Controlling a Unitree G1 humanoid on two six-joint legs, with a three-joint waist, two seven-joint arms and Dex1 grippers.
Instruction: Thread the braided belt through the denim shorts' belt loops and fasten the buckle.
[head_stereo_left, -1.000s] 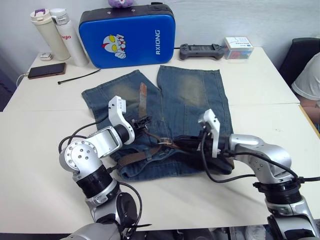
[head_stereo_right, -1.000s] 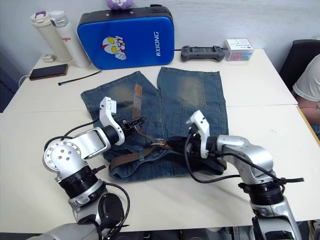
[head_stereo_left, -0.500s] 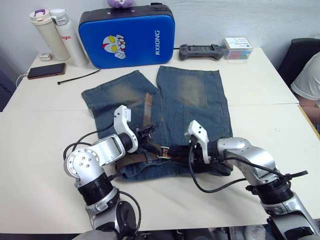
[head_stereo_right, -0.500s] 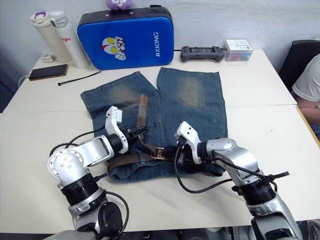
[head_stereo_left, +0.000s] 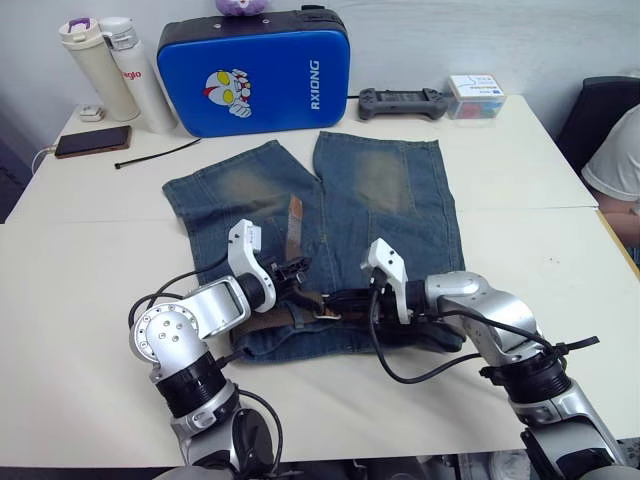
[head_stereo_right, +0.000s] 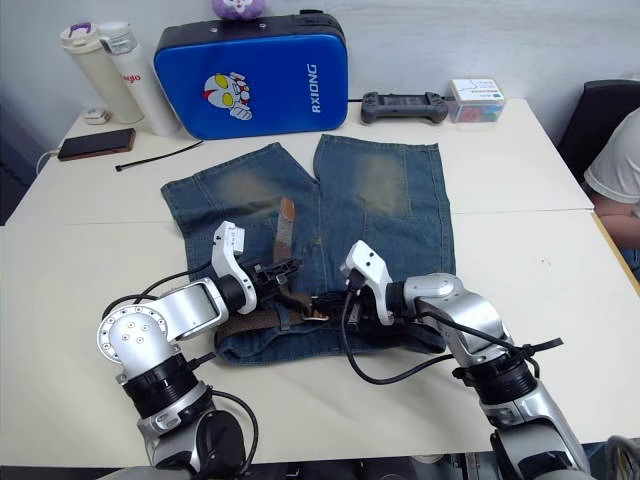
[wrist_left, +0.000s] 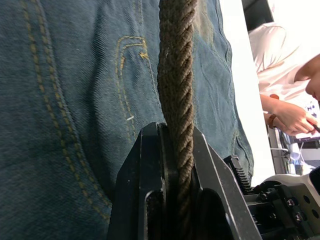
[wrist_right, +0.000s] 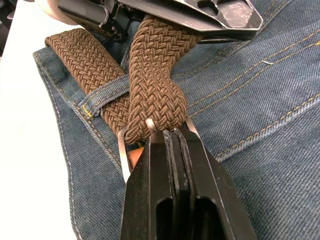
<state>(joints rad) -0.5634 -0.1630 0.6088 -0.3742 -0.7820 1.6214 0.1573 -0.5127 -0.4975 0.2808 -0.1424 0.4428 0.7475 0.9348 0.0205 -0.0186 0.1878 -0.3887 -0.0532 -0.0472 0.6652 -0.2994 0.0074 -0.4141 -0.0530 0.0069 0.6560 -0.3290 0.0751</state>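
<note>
Since a second ago the right end effector (head_stereo_left: 340, 299) has slid along the waistband toward the robot's left and now sits close to the left end effector (head_stereo_left: 293, 270); the tan tip of the braided belt (head_stereo_left: 292, 224) has shifted slightly toward the robot's right on the denim.

In the left eye view, the denim shorts (head_stereo_left: 390, 190) lie flat on the white worktop (head_stereo_left: 90, 260), waistband nearest the robot. The belt runs along the waistband on the robot's left half, then bends up over the left leg. Behind stand a blue case (head_stereo_left: 255, 75), two white bottles (head_stereo_left: 100, 65), a phone (head_stereo_left: 93, 141), a black cable tie (head_stereo_left: 155, 153), a game controller (head_stereo_left: 405, 101) and a small box (head_stereo_left: 477, 97).

In the right eye view, a person's white sleeve (head_stereo_right: 612, 170) shows at the right edge.

In the left wrist view, the left end effector's fingers (wrist_left: 150, 170) are clamped on the belt, which runs away taut over the denim.

In the right wrist view, the right end effector's fingers (wrist_right: 180, 170) are pressed together at the buckle (wrist_right: 125, 150), where the belt folds over the frame; one of the belt loops (wrist_right: 102, 95) crosses the strap beside it.
</note>
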